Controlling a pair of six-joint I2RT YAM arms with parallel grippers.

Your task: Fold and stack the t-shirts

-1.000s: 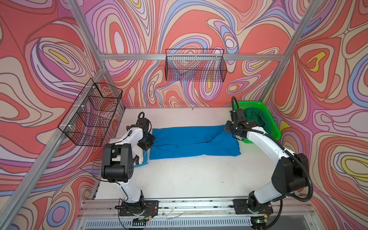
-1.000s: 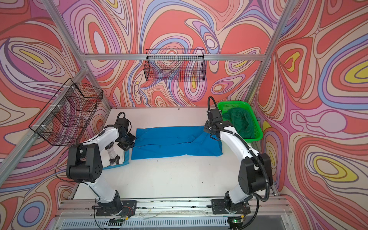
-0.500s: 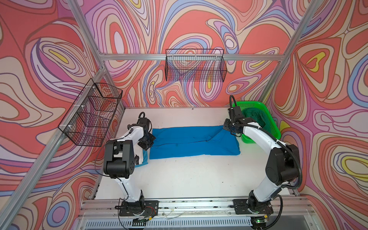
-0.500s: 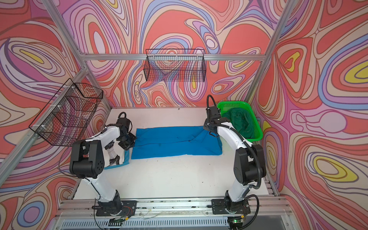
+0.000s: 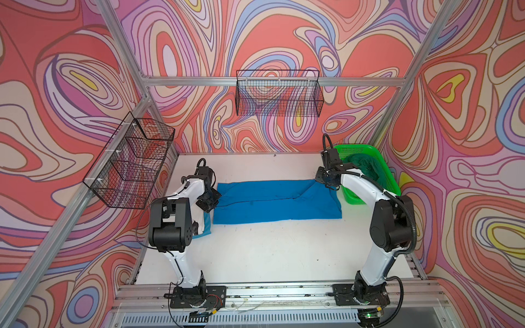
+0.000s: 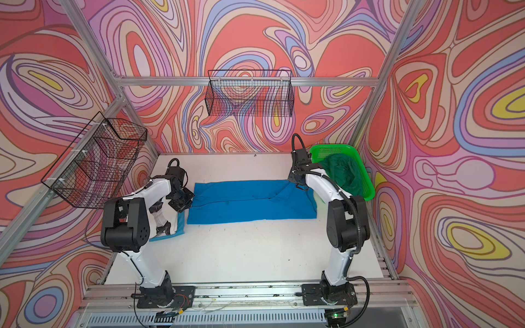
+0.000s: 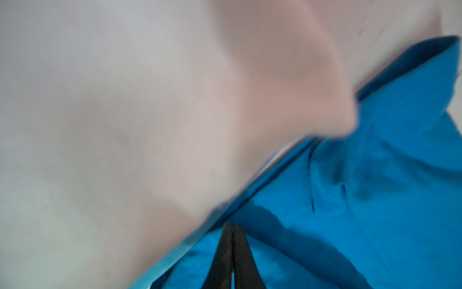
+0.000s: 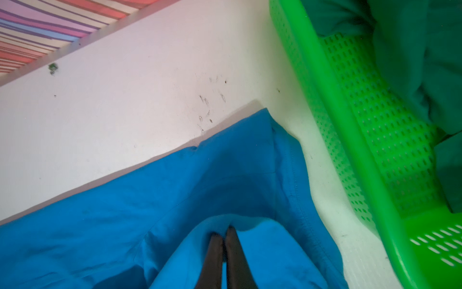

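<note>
Jaws of the right gripper (image 8: 225, 231) clamp the bright blue t-shirt (image 5: 277, 203) at its far right corner; left gripper (image 7: 232, 226) jaws meet at its left edge.

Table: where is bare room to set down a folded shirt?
Widest: the table between the bright blue t-shirt and the base rail. Narrow strip behind it. Crowded by the folded stack and the green basket.

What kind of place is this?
Probably a robot test cell in a laboratory, not a home: an aluminium frame carries swirl-printed wall panels, the left arm and right arm are bolted to a rail at the edge of the white table, and a blue t-shirt lies there.
</note>
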